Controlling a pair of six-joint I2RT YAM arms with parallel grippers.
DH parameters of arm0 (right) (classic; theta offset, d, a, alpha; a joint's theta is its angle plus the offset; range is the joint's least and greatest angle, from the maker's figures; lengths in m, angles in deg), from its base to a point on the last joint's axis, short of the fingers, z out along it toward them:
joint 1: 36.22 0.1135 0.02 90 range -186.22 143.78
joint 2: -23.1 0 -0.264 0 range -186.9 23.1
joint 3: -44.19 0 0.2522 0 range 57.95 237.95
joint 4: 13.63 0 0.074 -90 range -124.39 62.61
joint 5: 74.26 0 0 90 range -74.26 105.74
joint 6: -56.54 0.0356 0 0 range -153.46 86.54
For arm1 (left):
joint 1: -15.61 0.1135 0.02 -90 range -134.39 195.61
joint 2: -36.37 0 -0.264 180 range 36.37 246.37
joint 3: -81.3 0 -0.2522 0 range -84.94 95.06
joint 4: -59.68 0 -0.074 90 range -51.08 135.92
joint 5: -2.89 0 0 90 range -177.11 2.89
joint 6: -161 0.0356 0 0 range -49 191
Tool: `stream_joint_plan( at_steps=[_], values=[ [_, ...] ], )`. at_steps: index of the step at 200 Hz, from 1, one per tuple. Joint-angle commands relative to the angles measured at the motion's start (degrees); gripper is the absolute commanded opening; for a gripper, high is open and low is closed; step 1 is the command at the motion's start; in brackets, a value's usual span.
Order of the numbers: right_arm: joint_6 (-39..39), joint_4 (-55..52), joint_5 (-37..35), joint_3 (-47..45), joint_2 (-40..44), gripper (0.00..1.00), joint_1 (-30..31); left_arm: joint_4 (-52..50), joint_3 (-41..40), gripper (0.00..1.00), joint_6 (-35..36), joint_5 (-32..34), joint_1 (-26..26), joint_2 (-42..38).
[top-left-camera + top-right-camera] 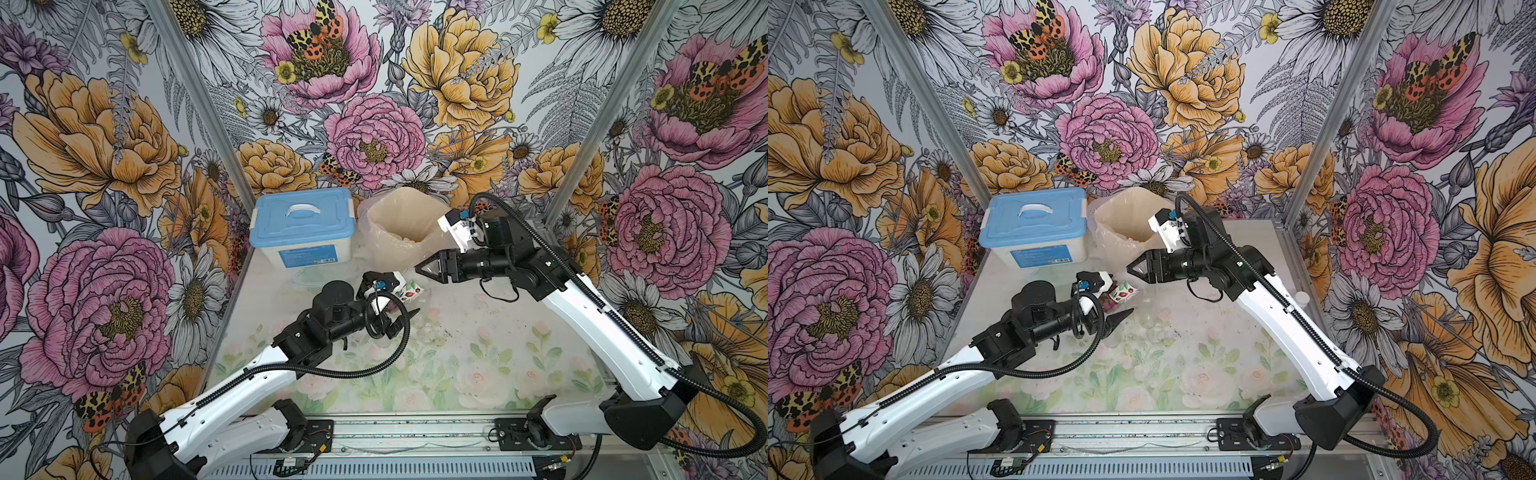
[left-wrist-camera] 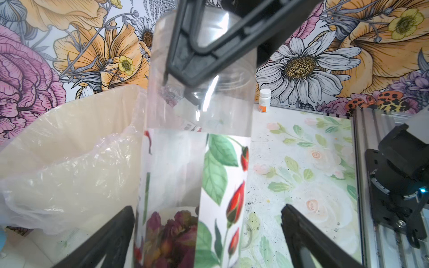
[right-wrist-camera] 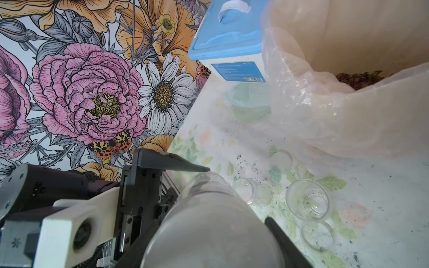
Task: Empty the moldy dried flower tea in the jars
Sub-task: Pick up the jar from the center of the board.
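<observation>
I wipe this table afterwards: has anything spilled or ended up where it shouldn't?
Yes: dark crumbs lie scattered on the tabletop near the upright plain jar, outside the lined bin.

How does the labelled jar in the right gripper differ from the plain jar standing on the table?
The labelled jar is held by the right gripper; the plain jar stands free on the table. The labelled jar holds dried flower tea; the plain jar looks empty. Both are clear.

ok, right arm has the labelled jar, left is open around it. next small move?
Probably close the left gripper: its open jaws straddle the labelled jar without touching, while the right gripper clamps its clear upper part. Tea sits inside, and the lined bin is alongside.
</observation>
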Motion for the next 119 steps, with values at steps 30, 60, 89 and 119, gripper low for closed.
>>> stream_joint_plan(
  at_steps=[30,60,89,119],
  values=[
    [0.58,2.04,-0.67,1.52,0.05,0.40,0.67,6.08,-1.30,0.88,0.52,1.83,0.71,2.06],
    [0.54,2.00,-0.37,0.96,0.10,0.40,0.68,6.37,-1.33,0.81,1.71,1.44,0.82,3.00],
    [0.62,2.00,-0.31,0.47,-0.08,0.40,0.76,5.95,-1.30,0.75,3.56,1.53,0.82,3.72],
    [0.60,2.03,-0.41,0.13,-0.43,0.40,0.75,5.60,-1.30,0.72,4.90,2.58,0.80,4.08]
  ],
)
